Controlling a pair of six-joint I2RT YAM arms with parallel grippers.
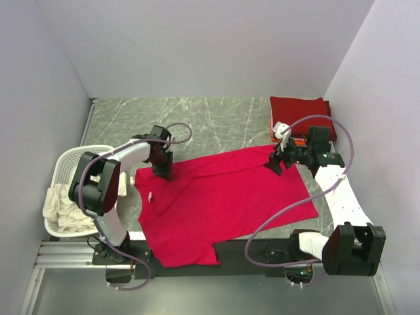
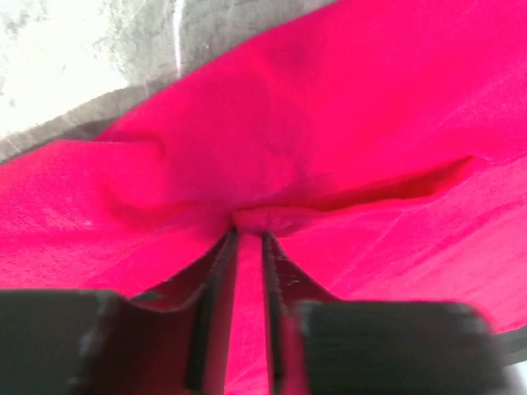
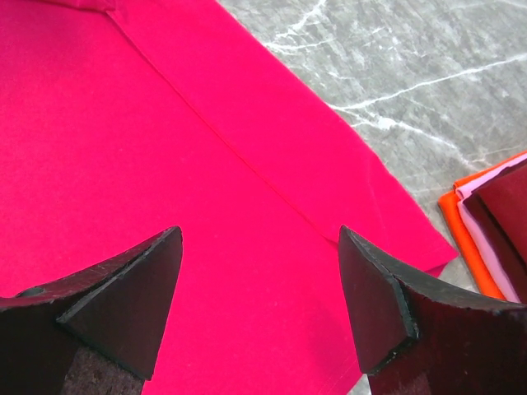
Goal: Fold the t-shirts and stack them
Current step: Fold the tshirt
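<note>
A large crimson-red t-shirt [image 1: 223, 200] lies spread on the marble table, reaching to the near edge. My left gripper [image 1: 163, 173] is at its far left part, shut on a pinched fold of the red cloth [image 2: 249, 220]. My right gripper [image 1: 274, 164] hovers open over the shirt's far right corner, with red cloth [image 3: 206, 189] under its spread jaws and nothing held. A folded stack sits at the far right, dark maroon-red shirt [image 1: 300, 110] on top; orange and pale layers [image 3: 469, 239] show at its edge in the right wrist view.
A white slotted laundry basket [image 1: 69, 164] with cream-white cloth [image 1: 62, 207] stands at the left table edge. Grey walls enclose the table on three sides. Bare marble [image 1: 210, 121] lies behind the red shirt.
</note>
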